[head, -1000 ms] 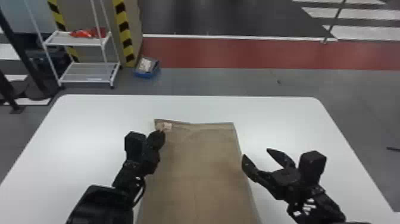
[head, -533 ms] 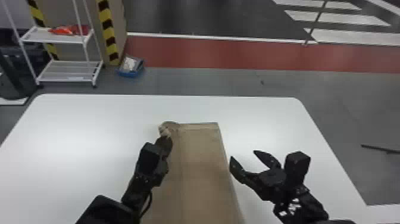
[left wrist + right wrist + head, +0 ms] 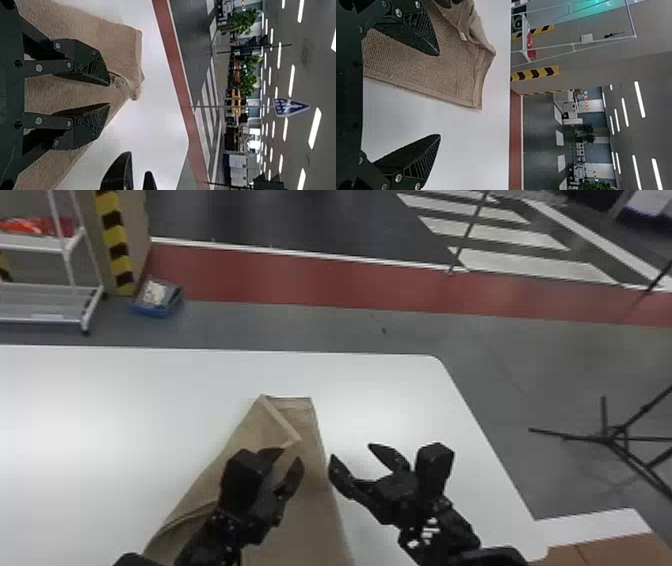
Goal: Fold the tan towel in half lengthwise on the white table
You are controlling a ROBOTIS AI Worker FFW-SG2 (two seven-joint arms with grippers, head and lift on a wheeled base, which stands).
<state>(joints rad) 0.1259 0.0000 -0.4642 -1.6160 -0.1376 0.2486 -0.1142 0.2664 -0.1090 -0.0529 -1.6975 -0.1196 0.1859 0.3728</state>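
On the white table [image 3: 380,390], the tan towel [image 3: 300,510] has its left part turned over toward the right, the far left corner lying as a slanted flap. My left gripper [image 3: 291,455] is open above the towel, its tips close to the flap's corner. In the left wrist view, a crumpled bit of towel [image 3: 132,88] lies just beyond the parted fingers of the left gripper [image 3: 109,94]. Beside the towel's right edge, my right gripper [image 3: 351,452] is open and holds nothing. In the right wrist view, the right gripper [image 3: 439,94] has one finger over the towel [image 3: 451,75], the other over table.
A white rack [image 3: 45,302] and a blue bin [image 3: 157,297] stand on the floor behind the table at the left. At the right are a black tripod-like stand [image 3: 607,437] and a brown surface [image 3: 610,551] by the table's near right corner.
My left gripper has brought the towel's far left corner over to the right and opened. The head view has swung to the right. The right gripper has stayed open beside the towel.
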